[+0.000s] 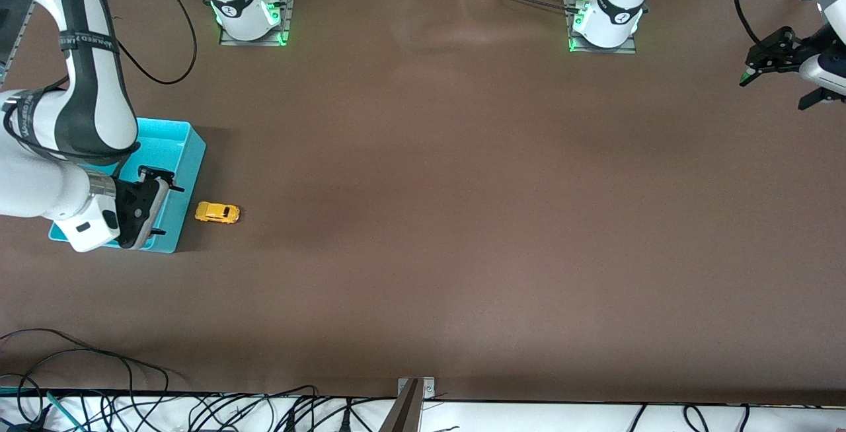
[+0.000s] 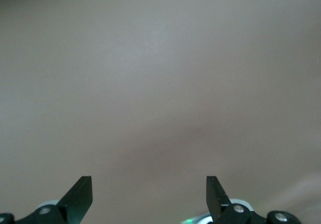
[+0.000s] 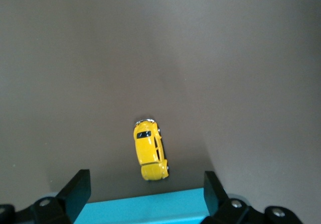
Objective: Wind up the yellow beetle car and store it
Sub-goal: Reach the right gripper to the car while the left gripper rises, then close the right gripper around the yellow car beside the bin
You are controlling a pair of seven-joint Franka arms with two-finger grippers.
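The yellow beetle car [image 1: 217, 213] sits on its wheels on the brown table [image 1: 462, 220], just beside the turquoise bin [image 1: 188, 154] at my right arm's end of the table, clear of the bin's wall and not touching it. Judging by its size, it should be very light, rigid, with a glossy rounded shell that will likely slip if I pinch it over the roof; free-rolling wheels mean a nudge could send it off. Best hold, as I read it: across the flat flanks at the doors, fingers low, so I can drag it backward to wind it. My right gripper [image 1: 153, 204] hangs over the bin's edge closest to the car, jaws spread wide, nothing between them; in the right wrist view the car [image 3: 150, 150] lies lengthwise between the two fingertips [image 3: 77, 186], ahead of them, with the bin's rim [image 3: 145, 206] under me. My left gripper [image 1: 780, 65] waits up at the left arm's end of the table, jaws also spread, empty, only bare table under its fingertips [image 2: 80, 194].
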